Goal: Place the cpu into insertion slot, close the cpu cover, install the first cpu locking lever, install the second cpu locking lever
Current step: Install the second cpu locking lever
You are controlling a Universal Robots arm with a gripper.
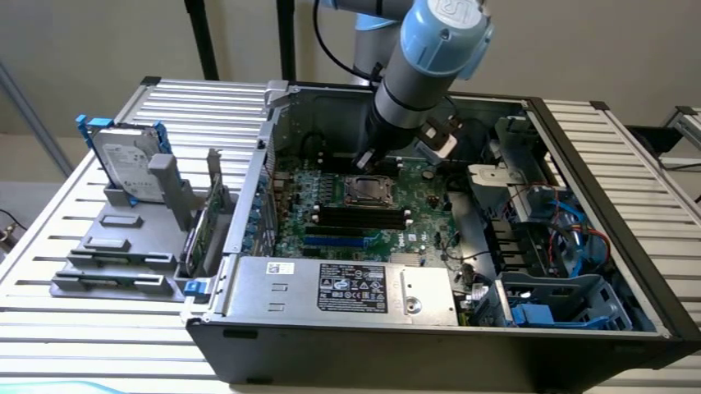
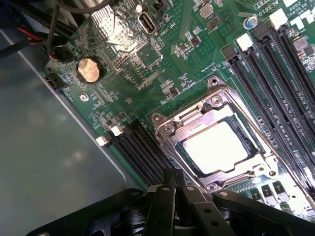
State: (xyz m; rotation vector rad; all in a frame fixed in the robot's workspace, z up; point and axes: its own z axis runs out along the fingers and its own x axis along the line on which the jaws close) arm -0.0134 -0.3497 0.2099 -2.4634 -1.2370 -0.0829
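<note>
The cpu (image 2: 216, 146) lies flat in the insertion slot (image 2: 170, 142), its silvery top shining. The cpu cover (image 2: 248, 123) rests down around the chip as a metal frame. My gripper (image 2: 175, 178) hangs just beside the socket's edge, its dark fingers pressed together with nothing between them. In the exterior view the gripper (image 1: 370, 164) hovers over the far edge of the insertion slot (image 1: 367, 191) on the green board (image 1: 428, 201) inside the open computer case. I cannot make out how the locking levers stand.
Long black memory slots (image 2: 275, 64) run beside the socket, with more (image 2: 140, 152) on the other side. A power supply (image 1: 345, 287) sits at the case's near side. Cables and a blue drive cage (image 1: 559, 300) fill the exterior view's right. A hard drive (image 1: 123, 160) stands outside at the left.
</note>
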